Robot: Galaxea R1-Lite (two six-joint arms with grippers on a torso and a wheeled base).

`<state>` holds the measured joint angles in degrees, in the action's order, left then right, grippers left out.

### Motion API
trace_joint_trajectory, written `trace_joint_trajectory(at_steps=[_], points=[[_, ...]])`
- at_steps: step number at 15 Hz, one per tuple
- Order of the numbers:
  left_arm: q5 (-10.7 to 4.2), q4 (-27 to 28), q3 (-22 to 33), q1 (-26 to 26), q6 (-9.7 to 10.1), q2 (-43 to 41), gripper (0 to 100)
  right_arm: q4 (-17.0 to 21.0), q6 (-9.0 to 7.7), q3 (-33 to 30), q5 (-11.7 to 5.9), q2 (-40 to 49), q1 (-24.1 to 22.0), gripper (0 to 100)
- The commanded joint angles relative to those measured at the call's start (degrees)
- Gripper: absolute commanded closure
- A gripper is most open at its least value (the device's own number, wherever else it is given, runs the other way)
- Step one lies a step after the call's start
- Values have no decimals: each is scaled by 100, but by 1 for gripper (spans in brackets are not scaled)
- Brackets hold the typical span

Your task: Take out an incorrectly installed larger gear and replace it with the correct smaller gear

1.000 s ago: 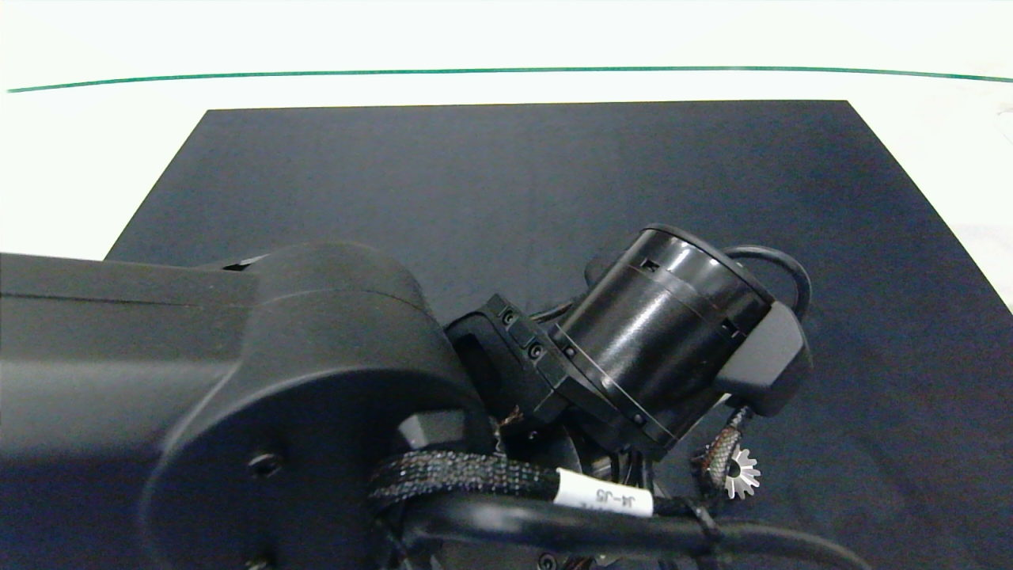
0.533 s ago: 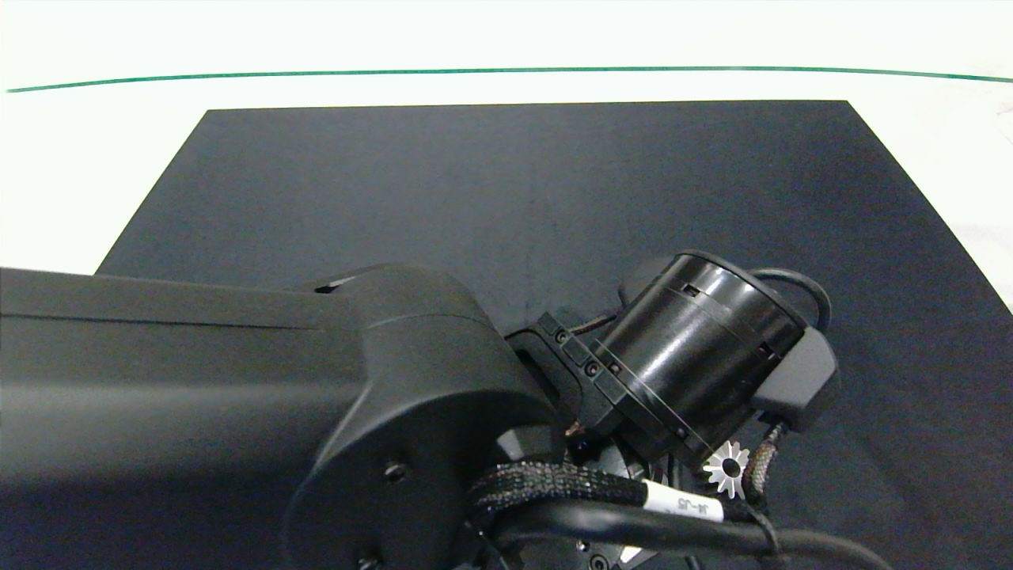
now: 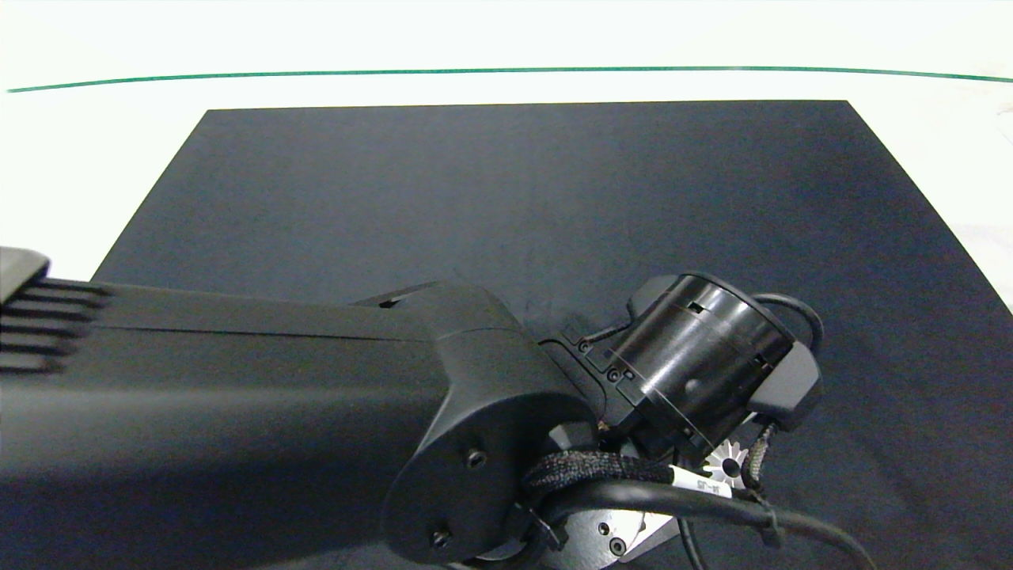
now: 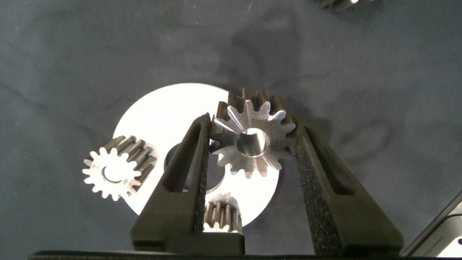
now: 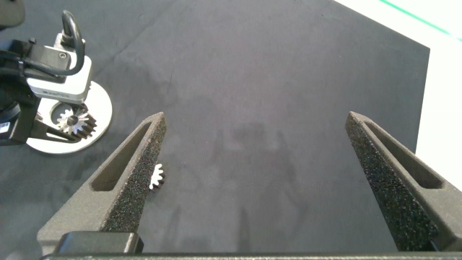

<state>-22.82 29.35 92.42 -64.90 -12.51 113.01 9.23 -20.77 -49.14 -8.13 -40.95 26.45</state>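
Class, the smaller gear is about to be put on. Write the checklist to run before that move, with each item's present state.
1. Smaller gear sits inside left gripper: ok.
2. Grip closed on it: ok.
3. Right gripper open, away from the disc: ok.
4. Larger gear lying free on the mat: ok.
5. Head view of larger gear: ok, it shows in part beside the left arm.

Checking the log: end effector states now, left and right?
Left end effector: open, straddling the larger gear on the disc.
Right end effector: open, empty.
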Motion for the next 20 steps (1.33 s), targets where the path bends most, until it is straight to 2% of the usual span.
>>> trace_joint_trajectory(at_steps=[1, 11, 12, 20], points=[[-12, 18, -4, 39, -15, 72, 87, 9, -15, 1, -4, -18, 9, 0], [-21, 9, -40, 162, -32, 187, 87, 9, -23, 19, -4, -18, 9, 0], [-21, 9, -40, 180, -32, 187, 87, 9, -76, 19, -4, -18, 9, 0], [-21, 9, -31, 153, -32, 160, 87, 18, -102, 36, -4, -18, 97, 0]])
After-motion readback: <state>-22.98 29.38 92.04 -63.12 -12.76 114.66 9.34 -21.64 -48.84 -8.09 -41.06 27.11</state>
